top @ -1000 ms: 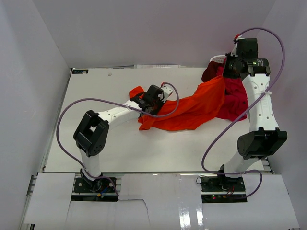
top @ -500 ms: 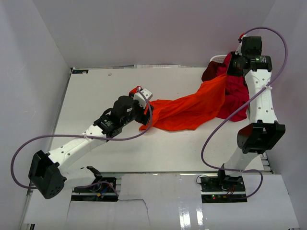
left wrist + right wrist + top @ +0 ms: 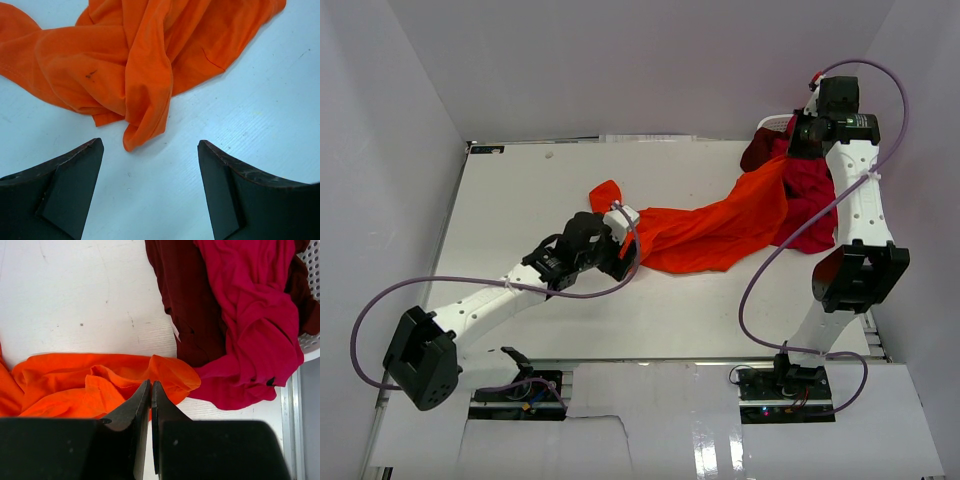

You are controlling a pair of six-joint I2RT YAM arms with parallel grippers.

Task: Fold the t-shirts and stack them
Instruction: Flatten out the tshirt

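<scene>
Right wrist, orange t-shirt (image 3: 75, 385); two red t-shirts (image 3: 250, 315)

Bright orange cloth t-shirt (image 3: 710, 225): plain, no print, one small dark smudge. Crimson red cloth t-shirt (image 3: 250, 305) & dark maroon cloth t-shirt (image 3: 190, 305): both solid col, no pattern. White plastic laundry basket (image 3: 311, 342) w/ grid of small holes. Flat matt white counter (image 3: 540, 190), few grey specks. Left fingers (image 3: 65, 185) & right fingers (image 3: 125, 440) black. Left arm (image 3: 480, 305) & right arm (image 3: 860, 200): white w/ black joints.
</scene>
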